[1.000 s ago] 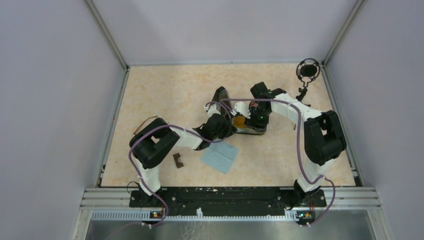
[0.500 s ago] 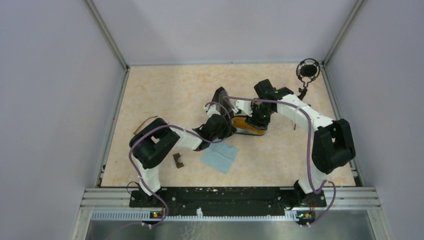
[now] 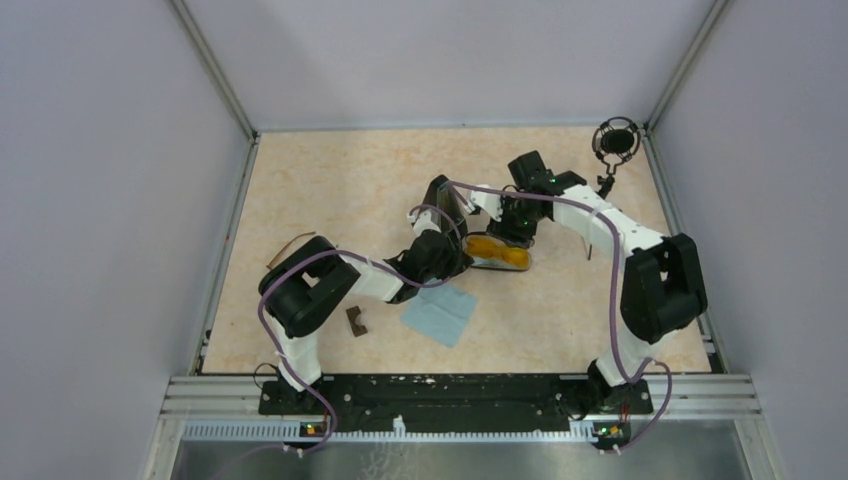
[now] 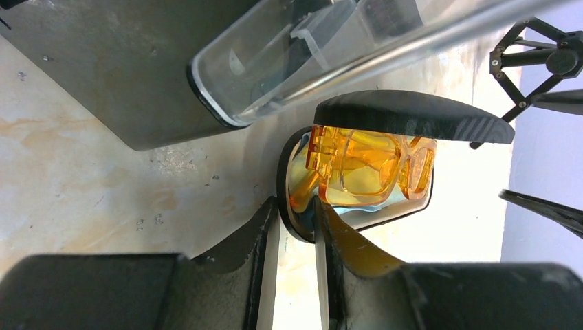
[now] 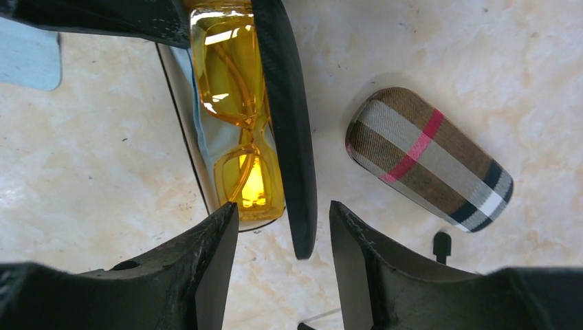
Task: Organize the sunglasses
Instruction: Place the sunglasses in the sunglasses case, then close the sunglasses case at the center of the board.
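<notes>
My left pincer [image 4: 295,212] is squeezed narrow on the near rim of the black case [image 4: 280,179], which sits on the table [image 4: 82,158]. The orange sunglasses [image 4: 364,168] lie folded inside that case, under its lid [image 4: 412,113], which stands half up. My right pincer [image 5: 283,206] hangs at the other end of the case with its fingers apart. The edge of the lid sits between them, but neither finger presses it. The plaid case [image 5: 430,158] lies just beside the black one. A blue cloth [image 3: 440,312] lies near my left arm. Far to the left lies a thin brown thing, which I think is the brown sunglasses [image 3: 297,241], though it is too small to be sure.
</notes>
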{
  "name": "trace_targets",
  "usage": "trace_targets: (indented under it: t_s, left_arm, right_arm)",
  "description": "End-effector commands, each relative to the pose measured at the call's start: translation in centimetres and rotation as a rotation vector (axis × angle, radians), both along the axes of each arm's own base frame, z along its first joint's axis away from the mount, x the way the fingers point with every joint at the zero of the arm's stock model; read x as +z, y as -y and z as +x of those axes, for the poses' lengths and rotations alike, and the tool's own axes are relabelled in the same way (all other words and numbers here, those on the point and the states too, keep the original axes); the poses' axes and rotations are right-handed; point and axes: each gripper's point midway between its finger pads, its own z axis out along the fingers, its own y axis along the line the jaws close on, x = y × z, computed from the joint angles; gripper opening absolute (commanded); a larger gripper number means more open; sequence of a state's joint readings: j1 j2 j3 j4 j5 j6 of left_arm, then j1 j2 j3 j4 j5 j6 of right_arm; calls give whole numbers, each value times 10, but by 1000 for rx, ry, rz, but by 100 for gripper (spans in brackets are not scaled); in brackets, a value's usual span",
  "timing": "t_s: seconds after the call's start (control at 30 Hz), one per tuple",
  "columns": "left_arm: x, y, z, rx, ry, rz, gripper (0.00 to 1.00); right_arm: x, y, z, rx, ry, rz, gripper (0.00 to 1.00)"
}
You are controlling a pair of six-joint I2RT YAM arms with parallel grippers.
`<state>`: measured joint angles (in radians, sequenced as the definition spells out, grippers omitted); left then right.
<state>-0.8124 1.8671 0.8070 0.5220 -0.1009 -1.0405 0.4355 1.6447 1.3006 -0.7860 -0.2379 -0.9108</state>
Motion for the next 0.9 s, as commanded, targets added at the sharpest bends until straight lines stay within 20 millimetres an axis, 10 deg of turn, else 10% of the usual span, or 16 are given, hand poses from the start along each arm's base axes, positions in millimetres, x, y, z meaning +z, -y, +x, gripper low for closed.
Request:
trace_targets:
  t_s: [0.0,0.57,0.87]
  left_arm:
    - [8,3,-4,-39,20,-15,31]
    - [6,7,-4,-43,15,-36,30]
    - [9,7,-6,-46,16,-51,27]
  right_arm:
    - [2,-9,19,-14,18,37,50]
    - [-9,-11,-3,2,-43,69,19]
    - [-37,-24,-60,42,-150,103,10]
